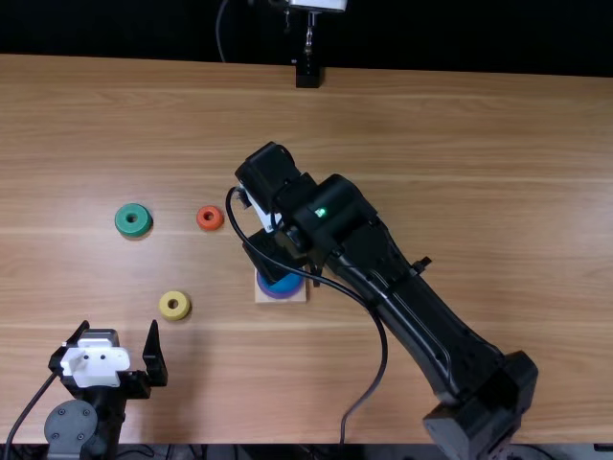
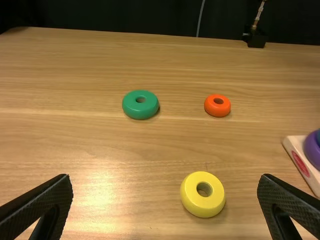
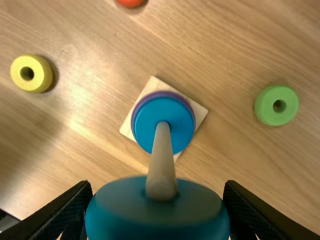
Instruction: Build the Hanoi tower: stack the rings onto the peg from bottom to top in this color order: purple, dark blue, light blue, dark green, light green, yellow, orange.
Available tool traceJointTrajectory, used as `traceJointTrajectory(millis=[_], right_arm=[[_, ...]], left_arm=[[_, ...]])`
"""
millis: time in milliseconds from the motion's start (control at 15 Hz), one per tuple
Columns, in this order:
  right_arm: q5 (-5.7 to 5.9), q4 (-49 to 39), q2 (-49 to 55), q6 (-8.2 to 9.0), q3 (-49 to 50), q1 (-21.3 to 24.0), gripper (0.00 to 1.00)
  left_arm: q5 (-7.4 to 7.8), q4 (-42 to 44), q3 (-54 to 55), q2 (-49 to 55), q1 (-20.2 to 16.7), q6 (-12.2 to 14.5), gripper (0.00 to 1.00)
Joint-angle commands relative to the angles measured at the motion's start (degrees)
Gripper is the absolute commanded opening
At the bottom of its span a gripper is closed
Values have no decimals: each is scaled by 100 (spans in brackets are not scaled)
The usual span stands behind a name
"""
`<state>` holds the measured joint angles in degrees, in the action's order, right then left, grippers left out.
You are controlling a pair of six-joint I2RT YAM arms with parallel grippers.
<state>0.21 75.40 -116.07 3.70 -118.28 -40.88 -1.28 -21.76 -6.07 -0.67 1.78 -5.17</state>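
My right gripper (image 1: pixel 276 255) is over the base (image 1: pixel 294 298), which carries a blue ring (image 1: pixel 281 280) on a purple one. In the right wrist view my right gripper (image 3: pixel 158 192) is shut on the light blue ring (image 3: pixel 155 217), teal in shade. The peg (image 3: pixel 161 155) crosses before its far rim; whether the tip is in its hole I cannot tell. My left gripper (image 1: pixel 119 332) stands open at lower left; its wrist view shows the gripper (image 2: pixel 165 186) near the yellow ring (image 2: pixel 188 200). Dark green (image 2: pixel 131 108), orange (image 2: pixel 210 111) and light green (image 3: pixel 265 111) rings lie loose.
The right arm (image 1: pixel 393 287) stretches diagonally over the wooden table (image 1: pixel 460 144) from the lower right, its cable looping beside it. A black stand (image 1: pixel 307 75) is at the table's far edge.
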Motion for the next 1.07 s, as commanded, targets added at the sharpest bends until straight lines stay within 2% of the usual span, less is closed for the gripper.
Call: traceJointTrajectory(millis=[0, 533, 867, 933, 1000], right_arm=[[21, -35, -188, 9, -46, -7, 0], [-10, 8, 6, -22, 244, 63, 0], [11, -24, 1412, -33, 1052, 792, 0], [11, -35, 1711, -75, 1413, 968, 0], [21, -35, 1992, -265, 2010, 1135, 0]], left_arm=[[-9, -471, 607, 67, -29, 32, 100], [-9, -471, 607, 67, -29, 32, 100], [-9, -471, 607, 67, -29, 32, 100], [-9, -471, 607, 67, -20, 32, 100], [-9, -471, 607, 67, -29, 32, 100]])
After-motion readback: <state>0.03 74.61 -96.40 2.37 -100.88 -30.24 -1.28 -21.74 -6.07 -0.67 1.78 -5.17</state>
